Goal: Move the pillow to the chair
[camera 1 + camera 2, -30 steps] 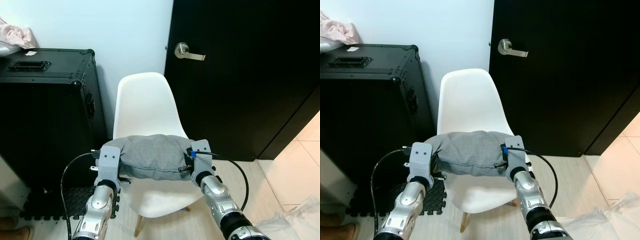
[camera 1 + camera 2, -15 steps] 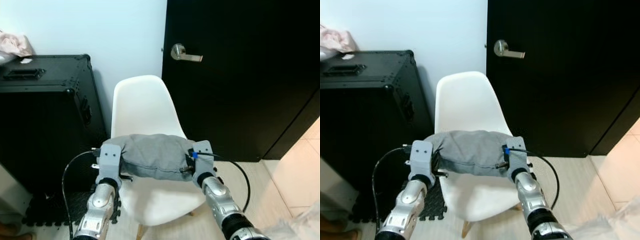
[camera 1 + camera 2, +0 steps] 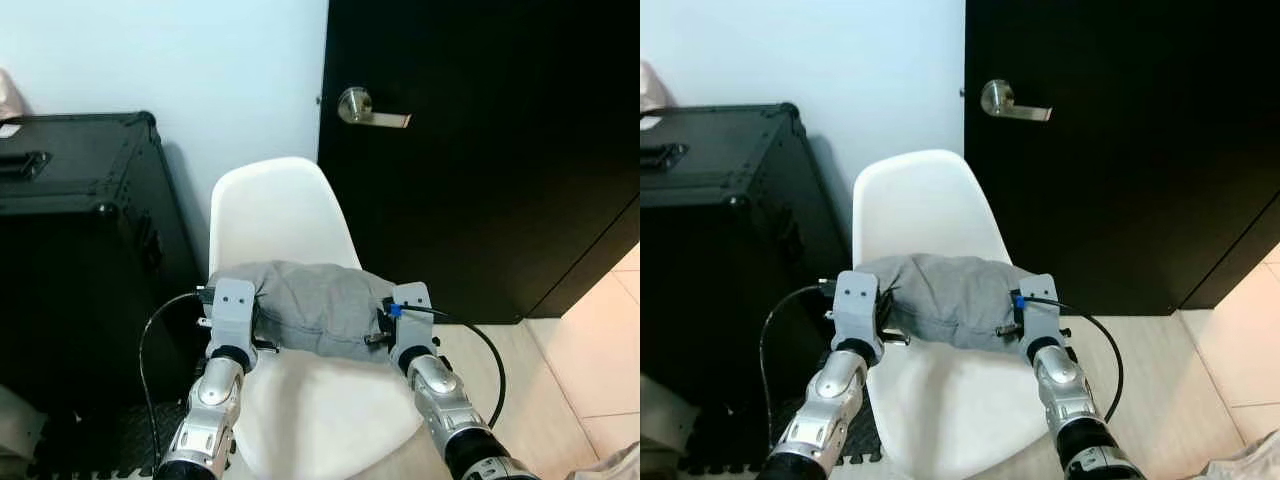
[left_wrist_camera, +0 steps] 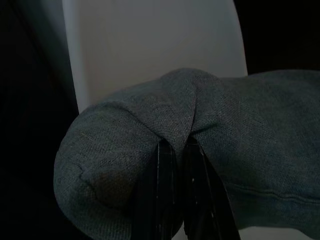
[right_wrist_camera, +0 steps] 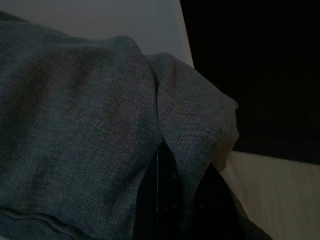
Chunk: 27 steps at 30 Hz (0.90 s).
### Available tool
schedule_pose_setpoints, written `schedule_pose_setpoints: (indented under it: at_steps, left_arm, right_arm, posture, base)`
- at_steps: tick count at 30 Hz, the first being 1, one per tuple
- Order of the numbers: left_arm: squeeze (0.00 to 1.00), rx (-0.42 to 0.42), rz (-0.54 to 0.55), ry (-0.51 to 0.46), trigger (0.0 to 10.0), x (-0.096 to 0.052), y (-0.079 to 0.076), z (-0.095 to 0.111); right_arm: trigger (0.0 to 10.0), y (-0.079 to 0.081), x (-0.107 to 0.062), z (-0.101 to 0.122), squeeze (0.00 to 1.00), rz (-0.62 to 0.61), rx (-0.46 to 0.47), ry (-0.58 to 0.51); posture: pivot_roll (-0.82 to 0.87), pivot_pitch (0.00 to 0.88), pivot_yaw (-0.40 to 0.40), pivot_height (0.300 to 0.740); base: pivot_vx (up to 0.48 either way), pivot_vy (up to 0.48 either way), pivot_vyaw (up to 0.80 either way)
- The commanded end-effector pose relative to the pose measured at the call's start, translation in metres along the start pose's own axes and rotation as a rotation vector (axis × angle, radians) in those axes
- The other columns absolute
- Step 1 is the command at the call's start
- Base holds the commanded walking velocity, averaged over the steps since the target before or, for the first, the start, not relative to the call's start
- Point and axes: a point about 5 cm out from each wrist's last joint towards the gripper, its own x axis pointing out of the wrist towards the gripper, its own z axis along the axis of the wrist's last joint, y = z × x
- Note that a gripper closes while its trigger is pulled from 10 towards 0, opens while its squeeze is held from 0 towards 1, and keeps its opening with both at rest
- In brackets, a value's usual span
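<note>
While your left gripper [image 4: 179,150] and right gripper [image 5: 167,155] pinch the pillow's [image 3: 315,308] ends | fingers closed on fabric | pillow held above the chair [image 3: 270,215] seat, before its backrest

Chair [image 3: 268,215] legs cut off below frame; pillow [image 3: 318,318] hides seat rear.

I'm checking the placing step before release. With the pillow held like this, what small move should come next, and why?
Probably lower both arms a little. The left gripper and right gripper each pinch a fold at opposite ends of the grey pillow, which seems to hang above the white chair seat, in front of its backrest. Setting it down first should keep it from dropping on release.
</note>
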Motion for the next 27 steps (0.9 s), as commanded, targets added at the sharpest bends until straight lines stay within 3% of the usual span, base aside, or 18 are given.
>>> schedule_pose_setpoints:
  at_steps: [1,7,15,27]
  left_arm:
    - [0.0,0.033,-0.083,-0.021,10.0,-0.001,-0.017,0.003]
    - [0.0,0.058,-0.073,-0.019,10.0,-0.001,-0.003,0.003]
    - [0.0,0.069,-0.06,-0.023,10.0,0.001,0.004,0.005]
    - [0.0,0.038,0.02,0.015,10.0,-0.003,0.022,-0.004]
  right_arm:
    - [10.0,0.013,0.001,0.006,0.0,0.048,0.006,-0.049]
    - [10.0,0.012,0.001,0.005,0.0,0.039,0.017,-0.049]
    - [10.0,0.014,0.001,0.005,0.0,0.04,0.023,-0.05]
    - [10.0,0.013,0.003,0.007,0.0,0.049,0.007,-0.048]
  posture:
    - [0.07,0.03,0.004,0.74]
    - [0.08,0.029,0.013,0.74]
    - [0.09,0.033,0.015,0.74]
    - [0.08,0.036,-0.006,0.74]
  base:
    - [0.0,0.0,0.0]
    - [0.0,0.0,0.0]
    - [0.0,0.0,0.0]
    - [0.0,0.0,0.0]
